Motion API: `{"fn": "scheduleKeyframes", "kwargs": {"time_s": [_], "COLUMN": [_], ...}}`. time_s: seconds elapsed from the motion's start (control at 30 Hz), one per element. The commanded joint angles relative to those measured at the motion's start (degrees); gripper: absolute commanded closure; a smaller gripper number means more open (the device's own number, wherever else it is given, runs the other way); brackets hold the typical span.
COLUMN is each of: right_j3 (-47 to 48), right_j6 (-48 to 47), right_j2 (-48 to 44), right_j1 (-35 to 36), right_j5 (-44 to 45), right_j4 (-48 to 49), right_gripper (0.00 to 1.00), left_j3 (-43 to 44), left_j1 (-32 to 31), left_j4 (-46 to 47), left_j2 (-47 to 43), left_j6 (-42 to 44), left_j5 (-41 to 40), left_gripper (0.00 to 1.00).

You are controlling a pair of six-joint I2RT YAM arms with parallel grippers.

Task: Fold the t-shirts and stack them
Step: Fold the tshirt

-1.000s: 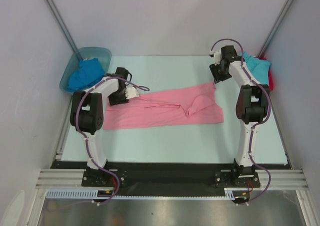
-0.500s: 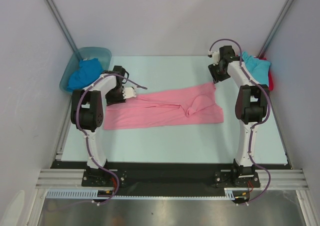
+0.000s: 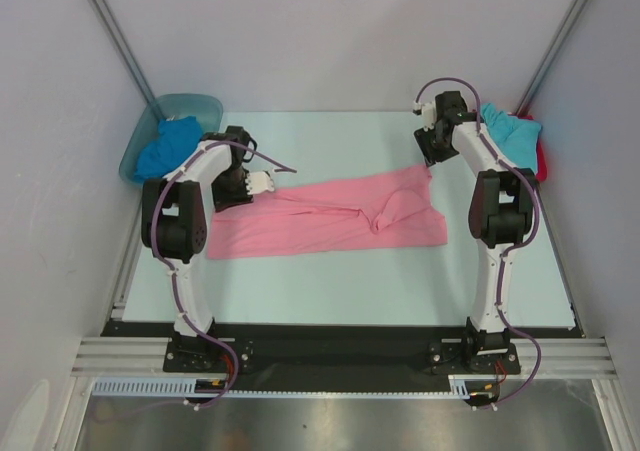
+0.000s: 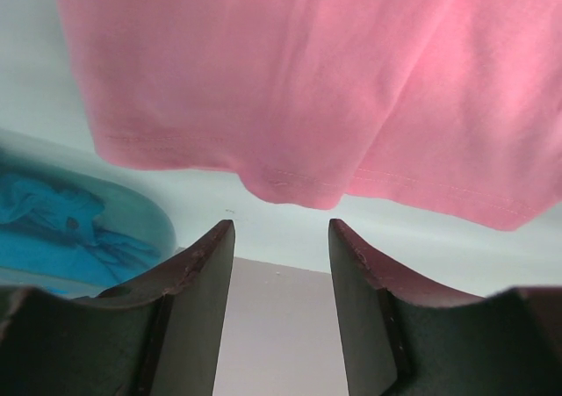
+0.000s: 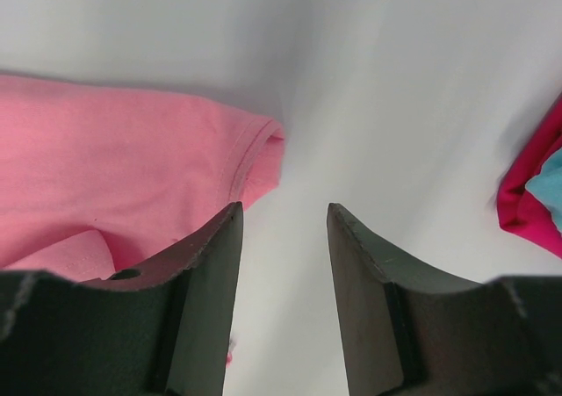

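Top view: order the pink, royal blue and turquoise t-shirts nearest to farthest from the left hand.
1. pink t-shirt, beside the left hand.
2. royal blue t-shirt, in the tub, back left.
3. turquoise t-shirt, far right.

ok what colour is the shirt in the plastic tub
Royal blue. The shirt in the tub shows best in the top external view.

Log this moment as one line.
pink shirt: spread on table | left gripper: open, empty, near its hem | right gripper: open, empty, beside sleeve
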Motion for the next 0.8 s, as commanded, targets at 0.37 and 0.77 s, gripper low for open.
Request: {"fn": "scheduleKeyframes", "kwargs": {"time_s": [0.37,0.77], "right_j3": [2.51,2.42], "right_j6": [-0.59,-0.32], "right_j2": [-0.61,-0.26], "right_j1": [1.18,1.27], "right_j5": [2.23,1.53], "right_j4": [0.82,0.73], "right_gripper": [0.52,0.52], "left_j3": [1.82,4.54], "left_j1": [-0.40,-0.75], "left_j4": [-3.63,-3.54], "left_j2": [2.26,4.37], "left_j6": [1.38,-0.11], "left_j5": [2.39,2.48], "left_gripper": [0.47,1.00]}}
